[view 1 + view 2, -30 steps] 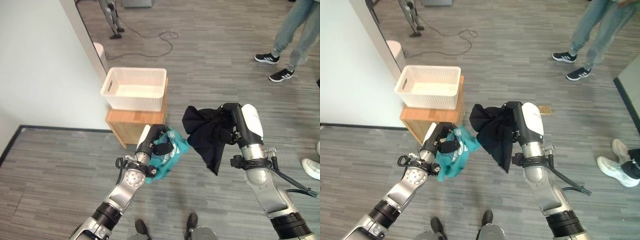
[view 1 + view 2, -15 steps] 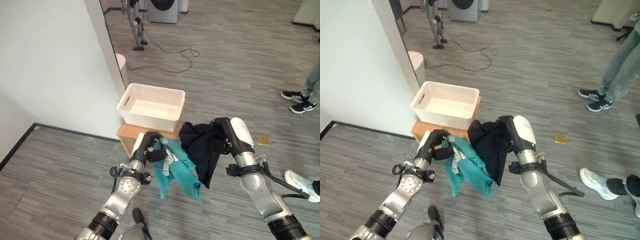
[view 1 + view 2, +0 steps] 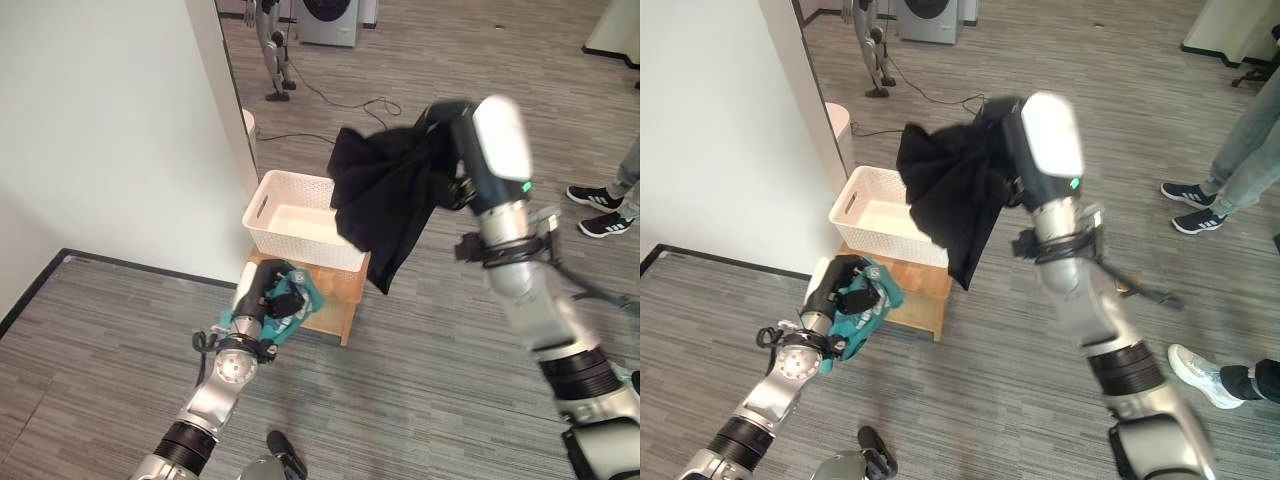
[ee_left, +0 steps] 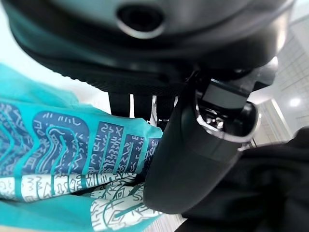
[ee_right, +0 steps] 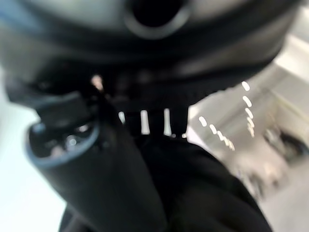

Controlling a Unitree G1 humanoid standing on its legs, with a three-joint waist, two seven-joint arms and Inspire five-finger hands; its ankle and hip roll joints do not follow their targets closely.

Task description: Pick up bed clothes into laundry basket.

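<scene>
Left eye view: right hand [image 3: 452, 150] is raised high, fingers clenched round a black garment [image 3: 385, 200]. Cloth bunches at the hand and hangs down in a long point; in this view it drapes in front of the right end of the white laundry basket [image 3: 290, 222]. Cannot tell whether the cloth touches the basket or just hangs above and in front of it. Right wrist view shows the thumb and fingers wrapped in the same dark fabric.

Left hand [image 3: 270, 300] is low, in front of the wooden stand [image 3: 340, 295], grasping a teal patterned garment [image 3: 297, 300] balled up against the palm. Left wrist view confirms it: teal cloth [image 4: 63, 159] with navy and white print pressed under the thumb [image 4: 193, 164], fingers curled onto it. Teal garment is just in front of the stand's front edge, below the basket rim, not inside the basket.

Basket sits on top of the wooden stand, beside the white wall [image 3: 100, 130]. The part of its inside that I can see looks pale, with no clothes in it; the right part is hidden by the black cloth.

Grey plank floor [image 3: 400, 380] all around. A person's legs and dark sneakers [image 3: 1195, 205] show at the far right. A washing machine [image 3: 930, 15] stands at the back of the room.
</scene>
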